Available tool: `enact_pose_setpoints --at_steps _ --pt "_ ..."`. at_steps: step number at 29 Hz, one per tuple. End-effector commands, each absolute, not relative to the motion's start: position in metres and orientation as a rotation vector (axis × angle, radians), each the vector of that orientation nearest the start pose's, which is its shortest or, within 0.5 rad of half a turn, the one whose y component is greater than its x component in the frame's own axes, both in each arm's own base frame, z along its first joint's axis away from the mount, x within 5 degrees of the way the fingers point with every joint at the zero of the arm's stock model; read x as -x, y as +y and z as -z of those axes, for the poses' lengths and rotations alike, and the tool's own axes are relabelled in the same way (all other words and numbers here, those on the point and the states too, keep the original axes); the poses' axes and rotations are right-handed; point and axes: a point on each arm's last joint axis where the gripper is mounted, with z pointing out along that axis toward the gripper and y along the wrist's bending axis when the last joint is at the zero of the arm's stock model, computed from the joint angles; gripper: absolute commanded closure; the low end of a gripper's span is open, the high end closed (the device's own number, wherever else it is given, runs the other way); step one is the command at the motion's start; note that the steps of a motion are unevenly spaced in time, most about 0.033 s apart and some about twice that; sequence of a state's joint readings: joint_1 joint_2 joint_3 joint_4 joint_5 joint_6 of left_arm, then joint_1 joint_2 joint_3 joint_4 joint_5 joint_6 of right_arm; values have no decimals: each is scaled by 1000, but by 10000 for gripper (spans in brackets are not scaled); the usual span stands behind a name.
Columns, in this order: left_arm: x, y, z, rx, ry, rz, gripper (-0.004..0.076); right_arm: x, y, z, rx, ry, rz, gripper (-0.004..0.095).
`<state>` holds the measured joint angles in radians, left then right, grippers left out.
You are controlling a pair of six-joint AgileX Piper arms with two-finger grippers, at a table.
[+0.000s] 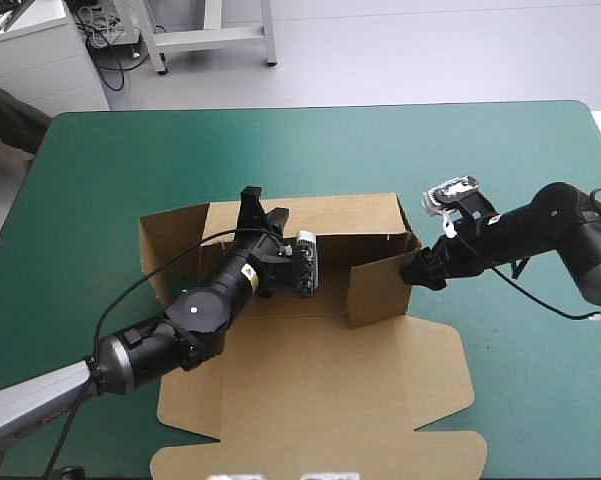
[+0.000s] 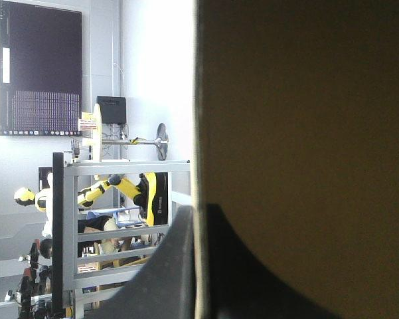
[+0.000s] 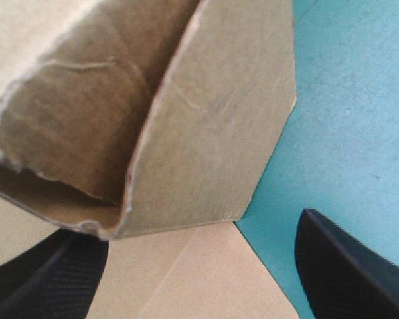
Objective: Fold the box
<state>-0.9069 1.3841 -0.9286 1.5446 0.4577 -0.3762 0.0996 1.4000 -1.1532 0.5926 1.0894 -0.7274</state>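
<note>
The brown box (image 1: 320, 390) lies in the middle of the table, its back wall and right side wall raised and its lid flat toward the front edge. My left gripper (image 1: 263, 208) reaches over the tray and pinches the top of the back wall. In the left wrist view the board (image 2: 305, 133) fills the right half, its edge between the black fingers (image 2: 169, 272) of the left gripper (image 2: 198, 219). My right gripper (image 1: 417, 268) is at the box's right wall, by its front corner. In the right wrist view that wall (image 3: 212, 146) rises just ahead of the open right gripper (image 3: 199, 229), and one finger (image 3: 345, 266) is over the cover.
The teal-green cover (image 1: 480, 160) shows bare behind and to the right of the box. The box's left flap (image 1: 170, 250) slants outward on the cover. The lid's tabs (image 1: 450, 385) spread to the left and right.
</note>
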Motion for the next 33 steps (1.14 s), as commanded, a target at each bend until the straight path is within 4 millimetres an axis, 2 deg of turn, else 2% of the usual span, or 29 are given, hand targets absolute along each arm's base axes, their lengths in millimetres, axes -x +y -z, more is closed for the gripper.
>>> enact_pose_setpoints --at_steps 1,7,11,15,21,23,25,27,31,32,33 --pt "-216 -210 -324 -1450 1229 -629 756 -261 74 -335 797 2388 -640 207" --pt "-216 -210 -324 -1450 1229 -629 756 -263 81 -340 820 2305 -681 207" --pt "-216 -210 -324 -1450 1229 -629 756 -264 90 -334 823 2262 -676 207" --pt "-215 -212 -324 -1458 1220 -614 756 -264 97 -327 832 2241 -648 207" --pt "-214 -214 -324 -1472 1207 -577 756 -269 107 -331 824 2145 -600 209" --pt "-213 -214 -323 -1468 1219 -568 756 -270 110 -332 826 2121 -581 245" --pt "-213 -214 -323 -1463 1231 -562 756 -270 111 -333 822 2115 -579 311" --pt "-213 -215 -322 -1463 1236 -548 756 -270 111 -333 822 2115 -579 436" --pt "-209 -219 -322 -1474 1226 -504 756 -268 112 -332 842 2124 -604 761" --pt "-209 -220 -321 -1478 1224 -487 755 -266 113 -332 852 2131 -622 883" --pt "-208 -221 -321 -1478 1224 -473 745 -266 113 -332 858 2135 -628 929"
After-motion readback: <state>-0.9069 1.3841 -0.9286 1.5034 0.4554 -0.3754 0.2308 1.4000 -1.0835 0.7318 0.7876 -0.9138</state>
